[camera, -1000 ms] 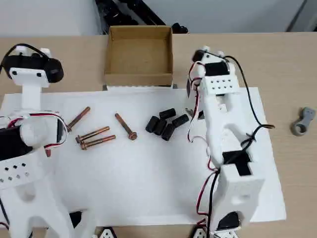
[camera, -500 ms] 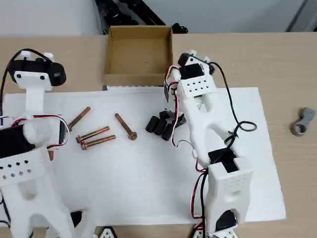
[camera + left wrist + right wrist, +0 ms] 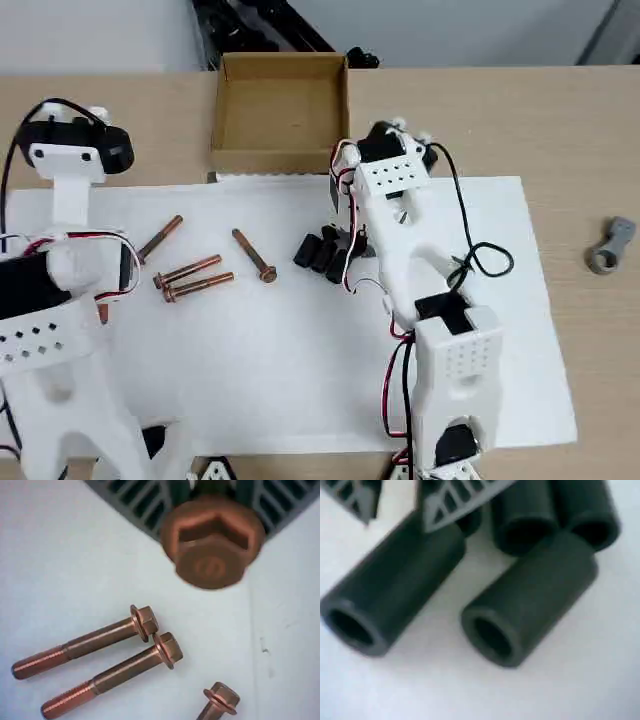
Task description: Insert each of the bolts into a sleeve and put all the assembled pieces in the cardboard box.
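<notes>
I have the left gripper with its fingers clenched on a held bolt. The left wrist view looks straight onto its hexagonal flanged head, which hangs above the white sheet covering the middle of the tabletop. The left arm stands toward the tabletop's left edge.

Four loose bolts lie flat on the sheet just beside that arm. Two are side by side and nearly parallel, one lies angled closer to the left edge, and one lies apart toward the centre.

The right gripper is down low over the sleeves, a bunch of short black tubes lying on their sides near the centre of the tabletop. Its fingers are released, with bare sheet showing in the gap between them. The tip of one finger overlaps the far end of a sleeve, but I cannot tell whether it touches. In the right wrist view I count five sleeves packed close together, four with their open bores turned toward the camera. From above, the arm hides part of the bunch.

The cardboard box sits open-topped at the middle of the far edge, its near wall just touching the sheet's border. It is near the sleeves but apart from them.

A small grey tool lies on bare wood near the right edge, well apart from everything else.
</notes>
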Motion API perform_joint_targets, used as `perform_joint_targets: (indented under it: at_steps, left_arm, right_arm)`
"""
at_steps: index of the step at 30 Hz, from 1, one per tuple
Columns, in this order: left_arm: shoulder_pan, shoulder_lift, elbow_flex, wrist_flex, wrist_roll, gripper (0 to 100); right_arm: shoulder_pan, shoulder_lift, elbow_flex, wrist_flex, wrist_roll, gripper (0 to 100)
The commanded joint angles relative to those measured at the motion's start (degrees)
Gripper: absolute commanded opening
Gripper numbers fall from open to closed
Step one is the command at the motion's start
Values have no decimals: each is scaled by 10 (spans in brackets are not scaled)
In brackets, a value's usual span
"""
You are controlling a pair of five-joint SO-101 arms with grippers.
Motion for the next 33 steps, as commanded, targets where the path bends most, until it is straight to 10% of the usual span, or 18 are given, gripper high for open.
perform_joint_targets:
  at_steps: [1,33]
  left_arm:
    - [-3,-13,-3,-12,3,6]
    - [-1,-14,-3,-11,0,6]
  right_arm:
    - [-1,14,-25,0,-10,62]
    - [-1,-15,-43,0,7,103]
